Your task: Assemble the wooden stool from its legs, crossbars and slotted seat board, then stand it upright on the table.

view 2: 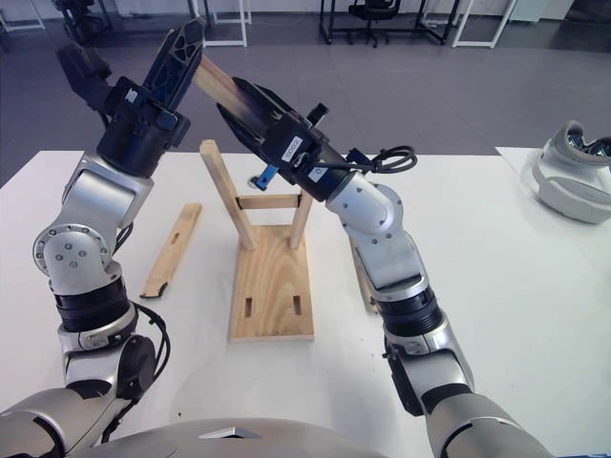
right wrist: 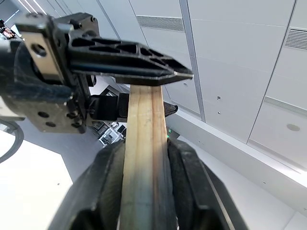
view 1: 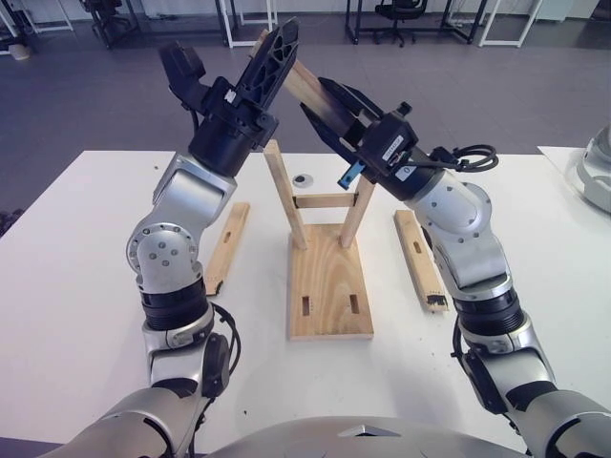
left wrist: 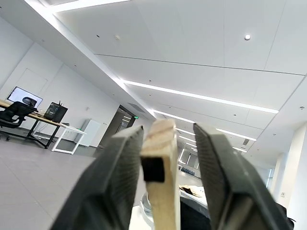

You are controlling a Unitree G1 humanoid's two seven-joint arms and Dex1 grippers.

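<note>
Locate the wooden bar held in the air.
The wooden bar is raised over the half-built stool, clamped in the right tool, with its far end inside the left tool.

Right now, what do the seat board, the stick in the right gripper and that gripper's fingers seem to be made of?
Seat board: pale wood, matte and apparently unvarnished; faint grain shows.
Stick: the same light wood, with grain lines along its length.
Fingers of the right gripper: black and smooth-looking, probably plastic; whether their pads are rubber I cannot tell.
</note>
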